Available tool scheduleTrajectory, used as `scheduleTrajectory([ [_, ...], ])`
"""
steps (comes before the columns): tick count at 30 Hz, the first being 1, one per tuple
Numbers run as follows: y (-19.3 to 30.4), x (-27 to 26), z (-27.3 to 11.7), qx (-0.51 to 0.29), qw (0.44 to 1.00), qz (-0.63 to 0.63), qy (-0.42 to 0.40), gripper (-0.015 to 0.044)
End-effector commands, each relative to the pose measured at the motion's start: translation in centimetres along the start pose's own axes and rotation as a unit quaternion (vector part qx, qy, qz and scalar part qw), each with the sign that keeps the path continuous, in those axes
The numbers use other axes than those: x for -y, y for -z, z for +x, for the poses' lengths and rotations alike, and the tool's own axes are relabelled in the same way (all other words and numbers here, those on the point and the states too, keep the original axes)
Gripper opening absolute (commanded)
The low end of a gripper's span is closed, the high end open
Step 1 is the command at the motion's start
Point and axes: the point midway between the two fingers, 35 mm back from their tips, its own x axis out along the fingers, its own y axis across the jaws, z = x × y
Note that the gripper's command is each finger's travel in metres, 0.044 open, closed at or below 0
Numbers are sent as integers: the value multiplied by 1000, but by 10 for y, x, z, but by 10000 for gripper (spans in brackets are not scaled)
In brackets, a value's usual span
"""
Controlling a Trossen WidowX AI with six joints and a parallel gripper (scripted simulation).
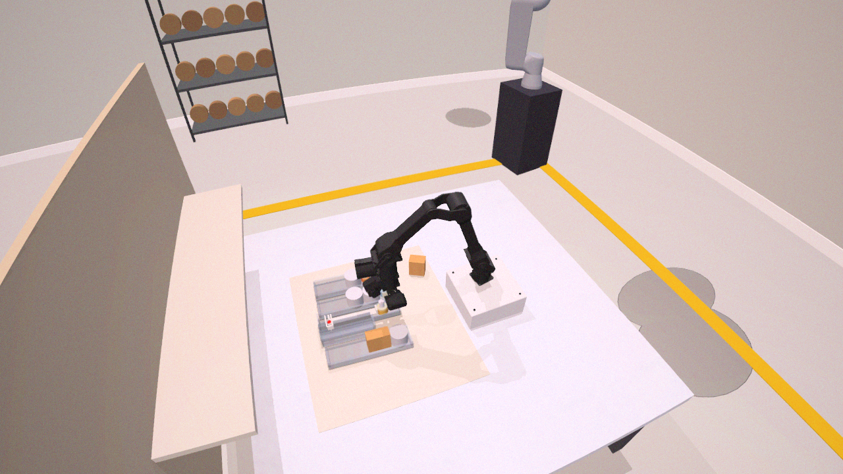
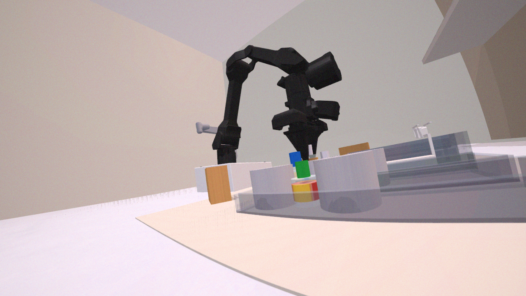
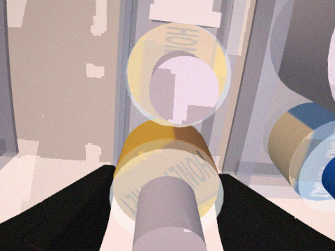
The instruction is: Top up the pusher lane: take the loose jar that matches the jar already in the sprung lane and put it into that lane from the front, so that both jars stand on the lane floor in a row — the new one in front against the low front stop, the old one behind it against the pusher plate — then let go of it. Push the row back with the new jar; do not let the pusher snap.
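Note:
My gripper [image 3: 166, 180] [image 2: 305, 156] is shut on a honey jar [image 3: 165, 164] with a tall pale cap. In the wrist view the jar stands between the black fingertips at the front end of the sprung lane [image 3: 122, 122]. The matching honey jar [image 3: 139, 84] is in the lane just behind it, with its round pale cap facing up. The two jars meet or overlap in the wrist view; I cannot tell whether they press together. The held jar's base, the front stop and the pusher plate are not clearly visible.
A blue-capped jar [image 3: 301, 139] [image 2: 294, 158] stands in the neighbouring lane, with grey cylinders [image 1: 353, 296] [image 2: 347, 183] nearby. A green-capped jar [image 2: 302, 169] is beside them. Orange blocks [image 1: 417, 264] [image 1: 377, 339] stand on the mat and in the outer lane. A long shelf [image 1: 206, 324] runs behind the lanes.

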Motion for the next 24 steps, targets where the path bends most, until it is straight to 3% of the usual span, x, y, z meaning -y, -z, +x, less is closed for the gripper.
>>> scheduleTrajectory([
  [1,-8,0,-3,13,1000,3,2,0],
  [24,-10,0,-2,13,1000,2,2,0],
])
